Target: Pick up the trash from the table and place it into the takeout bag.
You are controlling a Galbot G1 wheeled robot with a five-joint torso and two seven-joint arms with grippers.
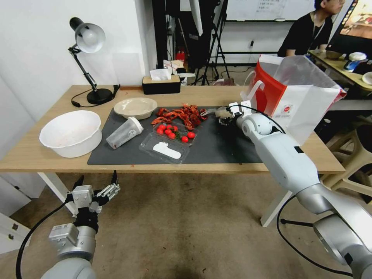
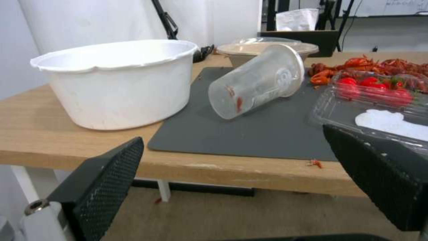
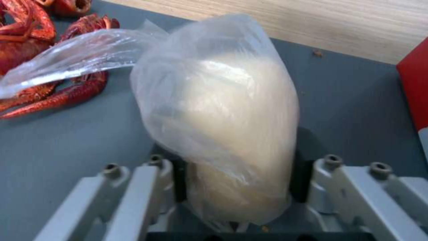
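My right gripper (image 1: 226,116) is over the right part of the dark mat (image 1: 217,149), closing on the clear bag with the beige lump (image 1: 219,112). In the right wrist view the lump (image 3: 223,127) sits between the fingers (image 3: 177,180), on the mat. The takeout bag (image 1: 298,97) stands open at the table's right end, right beside that gripper. The clear white-lidded cup (image 1: 124,133) (image 2: 256,83) lies on its side on the mat, and the beige bowl (image 1: 135,107) sits behind it. My left gripper (image 1: 97,186) (image 2: 232,137) is open in front of the table's (image 1: 217,95) front edge.
A big white bowl (image 1: 71,133) sits at the table's left. Red crayfish shells (image 1: 180,115) and a clear clamshell of cherry tomatoes (image 1: 170,141) lie mid-mat. A desk lamp (image 1: 91,38) and a tissue box (image 1: 161,83) stand along the back. Stools (image 1: 352,155) stand to the right.
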